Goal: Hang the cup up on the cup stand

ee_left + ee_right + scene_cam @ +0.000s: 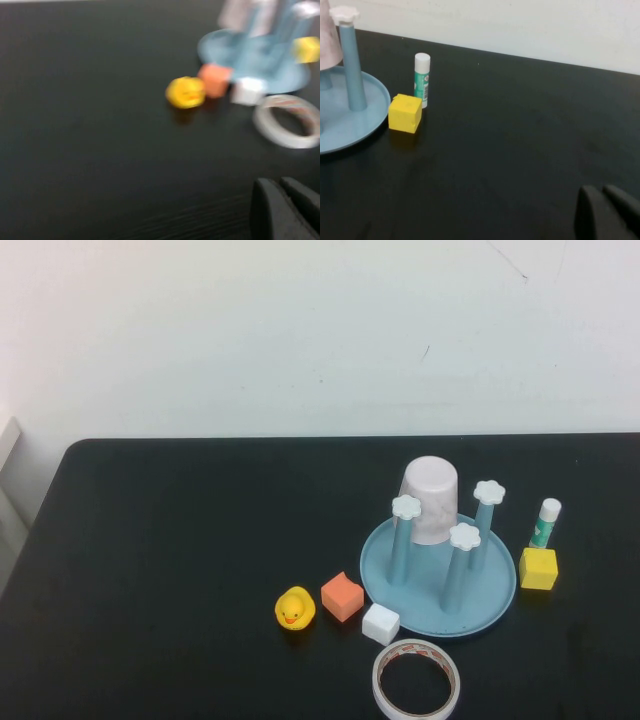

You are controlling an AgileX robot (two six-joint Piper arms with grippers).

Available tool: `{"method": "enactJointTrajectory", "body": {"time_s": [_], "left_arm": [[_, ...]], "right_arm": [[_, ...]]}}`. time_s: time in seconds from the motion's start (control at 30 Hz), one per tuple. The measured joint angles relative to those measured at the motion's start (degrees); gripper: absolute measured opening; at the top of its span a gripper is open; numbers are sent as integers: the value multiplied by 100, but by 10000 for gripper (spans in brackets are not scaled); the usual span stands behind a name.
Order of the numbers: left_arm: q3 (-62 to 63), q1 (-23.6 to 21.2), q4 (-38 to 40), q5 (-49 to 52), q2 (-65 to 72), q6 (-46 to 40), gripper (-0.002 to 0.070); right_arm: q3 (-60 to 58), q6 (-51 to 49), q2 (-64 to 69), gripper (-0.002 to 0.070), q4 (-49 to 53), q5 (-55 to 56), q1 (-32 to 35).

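Note:
The pale pink cup (431, 500) sits upside down over the back peg of the light blue cup stand (495, 602); three flower-capped pegs stand bare around it. The stand's tray shows blurred in the left wrist view (215, 47), with the cup (235, 15) at the frame's edge. In the right wrist view the tray rim (375, 107), one peg and a sliver of the cup (327, 40) show. My left gripper (282, 192) is shut and empty, well above the table, away from the stand. My right gripper (605, 197) is shut and empty, well off from the stand. Neither shows in the high view.
A yellow duck (295, 609), an orange cube (342, 596) and a white cube (380, 623) lie in front-left of the tray. A white tape ring (417, 681) lies near the front edge. A yellow cube (538, 568) and a green glue stick (545, 523) stand right of the tray.

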State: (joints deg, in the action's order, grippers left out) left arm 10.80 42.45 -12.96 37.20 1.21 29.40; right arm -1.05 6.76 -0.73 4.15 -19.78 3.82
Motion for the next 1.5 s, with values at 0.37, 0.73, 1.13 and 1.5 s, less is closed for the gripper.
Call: {"method": "enactJointTrajectory", "body": {"time_s": [0.37,0.73,1.13,1.5], "left_arm": [[-489,-3325,1258,-963,-191,-2814,-1],[-1056,-4133,1541,-1898,-202,-3752,-1],[-1183,-4038,1810,-2001,-202,-3795,-1],[-1183,-3664,1791,-1988,-202,-3811,-1]], "right_arm": [[0,0,0,0,0,-3,0],[0,0,0,0,0,-3,0],[0,0,0,0,9,-3,0],[0,0,0,-1,9,-3,0]]}}
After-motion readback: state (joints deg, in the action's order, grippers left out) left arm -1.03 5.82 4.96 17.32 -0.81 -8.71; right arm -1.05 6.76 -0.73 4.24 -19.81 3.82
